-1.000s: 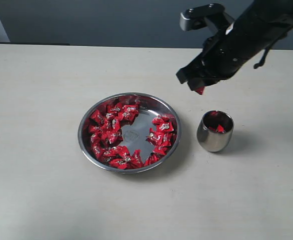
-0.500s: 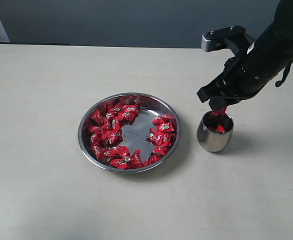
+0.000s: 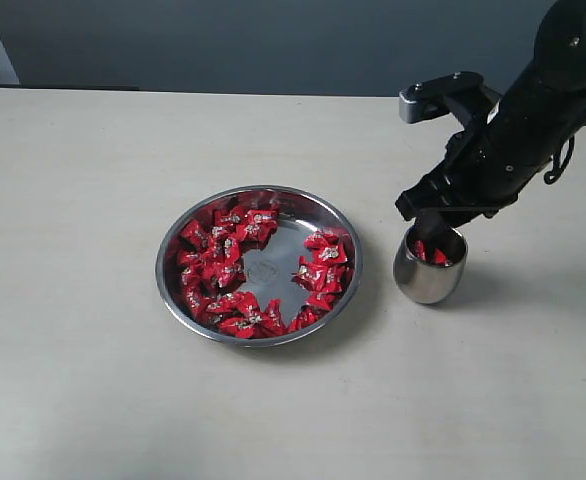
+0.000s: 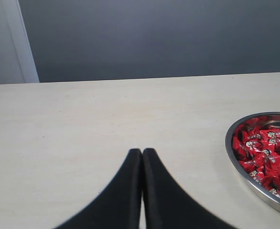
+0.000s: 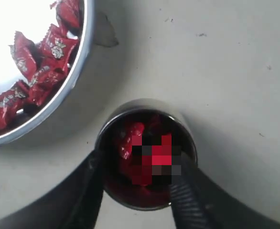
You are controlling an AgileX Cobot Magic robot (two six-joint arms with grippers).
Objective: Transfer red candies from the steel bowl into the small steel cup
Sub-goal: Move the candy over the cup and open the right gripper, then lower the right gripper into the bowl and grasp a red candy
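The steel bowl (image 3: 268,268) lies mid-table with many red candies (image 3: 218,255) ringing its bare centre. To its right stands the small steel cup (image 3: 428,275), with a few red candies (image 5: 135,143) inside. My right gripper (image 3: 431,228) hangs just over the cup's mouth; in the right wrist view it (image 5: 137,164) is open, one finger (image 5: 90,191) on each side of the rim, nothing held. My left gripper (image 4: 142,151) is shut and empty above bare table, with the bowl's rim (image 4: 231,152) off to one side. It does not show in the exterior view.
The pale table (image 3: 83,180) runs back to a dark grey wall (image 3: 223,40). The right arm's black body (image 3: 513,120) slants over the table behind the cup. The bowl's rim (image 5: 78,71) lies close beside the cup.
My right gripper carried a red candy from beside the bowl to the cup, dropped toward its mouth and opened. The candy no longer shows at its tips.
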